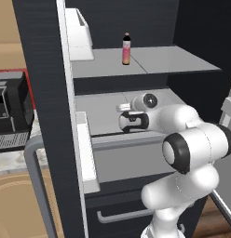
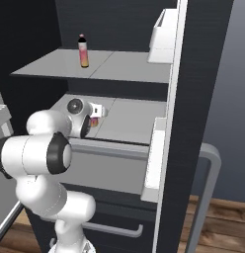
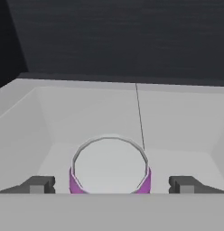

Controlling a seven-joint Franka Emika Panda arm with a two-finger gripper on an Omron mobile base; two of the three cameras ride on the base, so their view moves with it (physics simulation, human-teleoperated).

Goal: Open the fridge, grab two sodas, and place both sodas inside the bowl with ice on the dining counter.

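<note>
Fridge stands w/ doors open; you see grey shelves and lower drawers inside. Your arm reaches into the middle shelf. Jaws: spread wide, released, nothing gripped; gripper sits directly above the can, w/ one fingertip on each side of it and apart from its wall. Can: upright on the middle shelf, grey-white top ringed by a purple rim in the hand view; in the right base view just a pink-orange sliver shows beside the wrist. Bottle: upright on the upper shelf, dark cap, pink-orange body, well apart from the arm and above it. White door bins hang on the inner door faces. Left of the fridge, a black appliance sits on a marbled bench. Wood floor shows at lower right of the right base view.
</note>
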